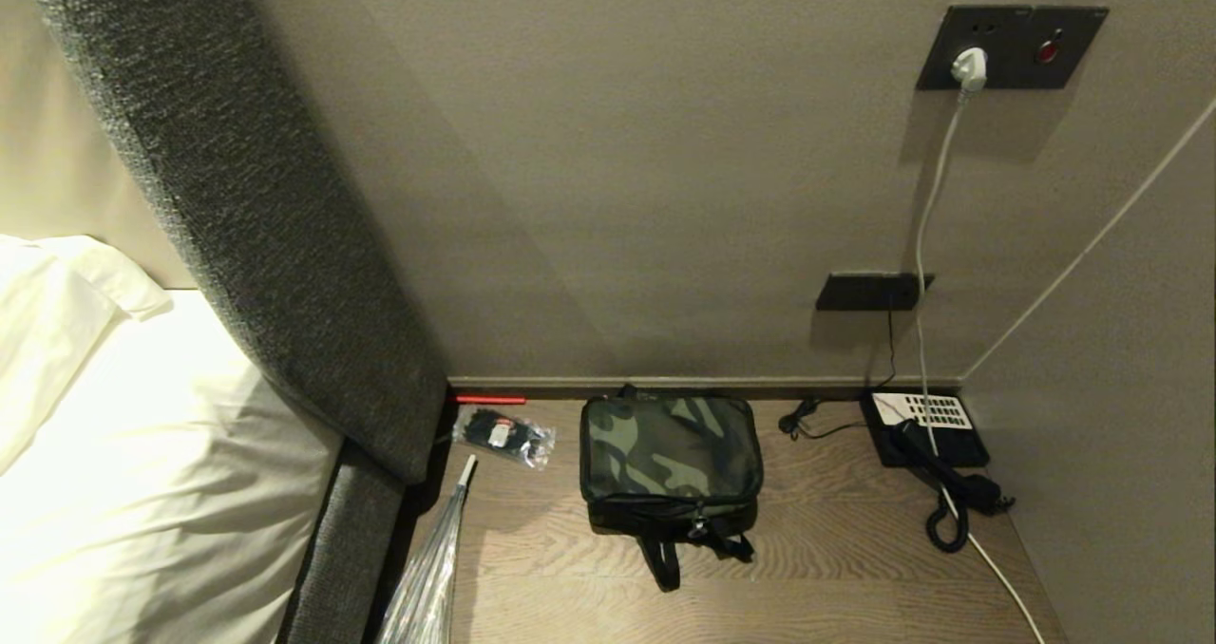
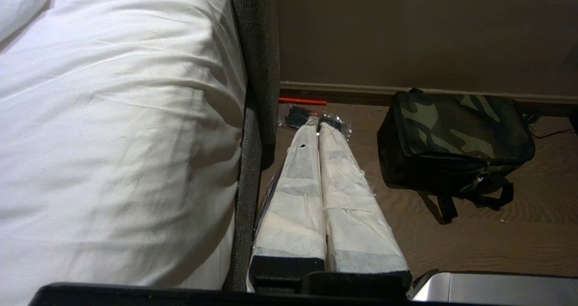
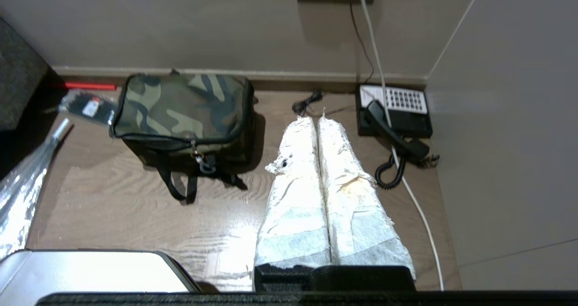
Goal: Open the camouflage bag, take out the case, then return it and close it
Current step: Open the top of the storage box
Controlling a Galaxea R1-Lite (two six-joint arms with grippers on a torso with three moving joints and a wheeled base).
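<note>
One camouflage bag (image 1: 671, 459) stood zipped shut on the wooden surface (image 1: 826, 568), close to the back wall, with its black straps trailing toward the robot. The case was not to be seen anywhere. To the bag's left lay one small clear packet (image 1: 504, 435) with black contents, and behind that one red stick (image 1: 490, 400) along the skirting. One black phone (image 1: 926, 427) with white keys sat in the right corner, its handset off to the side on a coiled cord. One white plug (image 1: 969, 67) sat in the upper wall socket. The left gripper (image 2: 316, 127) hung near the bed edge with its two wrapped fingers pressed together, holding nothing. The right gripper (image 3: 312, 125) hovered between bag and phone, its two fingers likewise closed and empty, touching neither
</note>
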